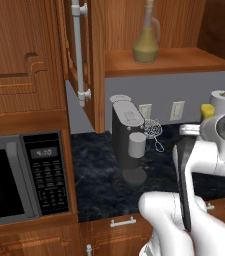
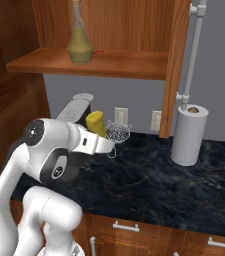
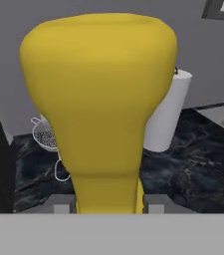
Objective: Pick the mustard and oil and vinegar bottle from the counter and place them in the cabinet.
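Hand view gives us the gripper (image 3: 108, 201) clamped on the mustard (image 3: 101, 99). From the right base view we see our arm (image 2: 54, 150) bent, forearm level above the counter (image 2: 154, 185).

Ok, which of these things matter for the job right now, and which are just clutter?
Job:
mustard, gripped in the gripper
oil and vinegar bottle, already on the cabinet shelf
counter

Clutter:
coffee machine
strainer
paper towel roll
microwave
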